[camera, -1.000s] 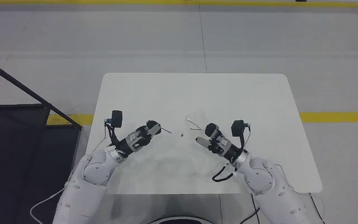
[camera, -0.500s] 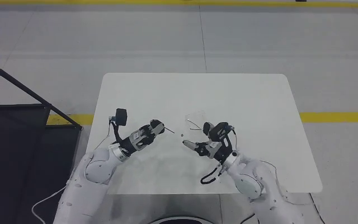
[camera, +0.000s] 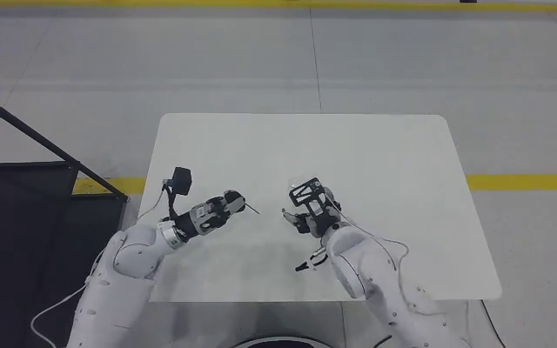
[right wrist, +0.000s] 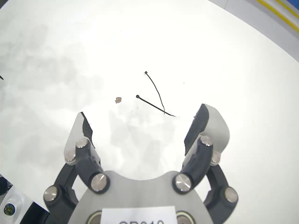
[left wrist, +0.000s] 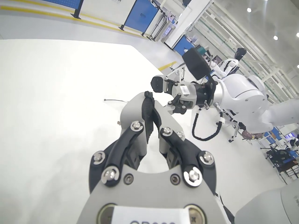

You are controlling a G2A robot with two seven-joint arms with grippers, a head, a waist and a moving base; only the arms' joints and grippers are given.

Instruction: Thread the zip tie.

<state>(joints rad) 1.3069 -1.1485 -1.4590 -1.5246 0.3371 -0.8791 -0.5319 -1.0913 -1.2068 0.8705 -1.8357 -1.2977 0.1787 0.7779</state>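
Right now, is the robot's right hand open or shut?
Open. The right hand has its fingers spread wide, gripping nothing, with two zip ties lying on the table beyond.

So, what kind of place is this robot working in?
Probably a large factory or test hall: a high ceiling with steel beams, blue partition panels, and yellow floor lines.

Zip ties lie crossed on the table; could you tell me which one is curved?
The curved zip tie has its head farther from the right gripper; the straight zip tie crosses its tail.
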